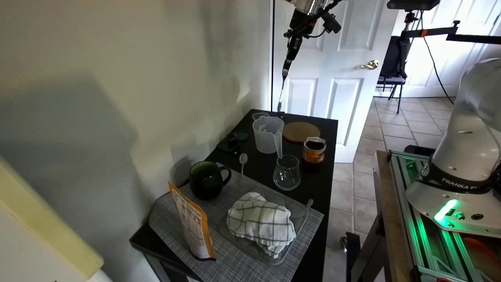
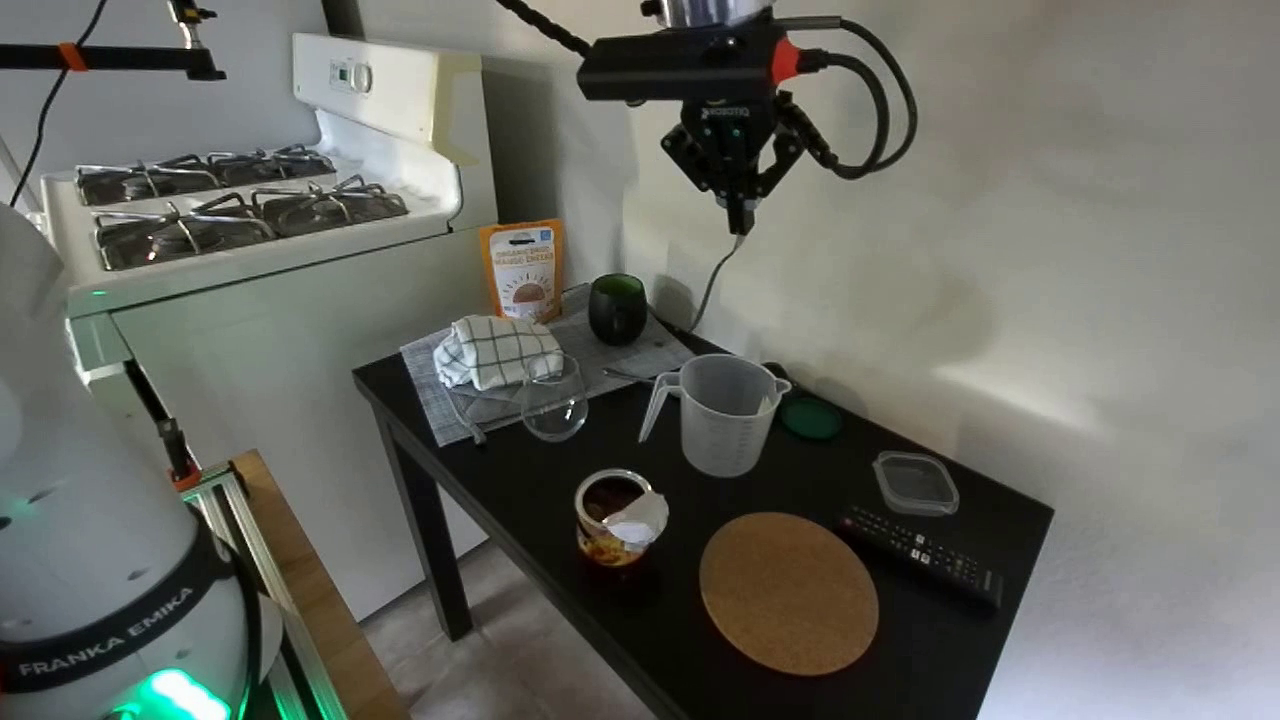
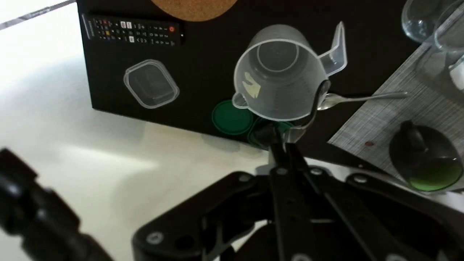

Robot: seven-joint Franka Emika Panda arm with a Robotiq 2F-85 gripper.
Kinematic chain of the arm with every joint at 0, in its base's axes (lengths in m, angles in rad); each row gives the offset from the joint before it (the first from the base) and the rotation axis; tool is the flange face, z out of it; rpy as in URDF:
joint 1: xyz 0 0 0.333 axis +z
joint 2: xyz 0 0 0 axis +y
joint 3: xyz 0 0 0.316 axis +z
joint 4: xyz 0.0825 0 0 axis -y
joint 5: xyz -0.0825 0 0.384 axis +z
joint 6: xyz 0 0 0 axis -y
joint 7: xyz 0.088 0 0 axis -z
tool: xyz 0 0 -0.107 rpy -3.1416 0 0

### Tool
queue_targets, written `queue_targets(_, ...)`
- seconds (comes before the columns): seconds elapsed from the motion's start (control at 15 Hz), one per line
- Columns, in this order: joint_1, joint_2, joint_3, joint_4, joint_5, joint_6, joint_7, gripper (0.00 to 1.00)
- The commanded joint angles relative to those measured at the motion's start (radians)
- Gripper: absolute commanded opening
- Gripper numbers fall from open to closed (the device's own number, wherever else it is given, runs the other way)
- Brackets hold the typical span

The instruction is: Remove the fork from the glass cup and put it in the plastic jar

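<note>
While in gripper (image 2: 740, 219), 1 fork (image 3: 316, 103) outside glass (image 1: 287, 173).

In both exterior views the arm's white lower part (image 1: 465, 152) is standing with its light (image 1: 446, 209) glowing green, while the silver wrist (image 2: 712, 10) is only partly showing at the top edge. Beneath it the gripper (image 1: 287, 65) is hanging with its fingertips pointing down, leaning at a slant in an exterior view. In the wrist view its slender black fingers (image 3: 279, 154) are lying close alongside each other, forming a narrow pinch.
</note>
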Motion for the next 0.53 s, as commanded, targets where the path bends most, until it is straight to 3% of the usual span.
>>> queue_targets(0.0, -0.020, 0.149, -0.017, 0.092, 0.049, 0.064, 0.130, 0.01)
queue_targets(0.47, -0.047, 0.380, 0.021, 0.188, 0.034, 0.056, 0.311, 0.01)
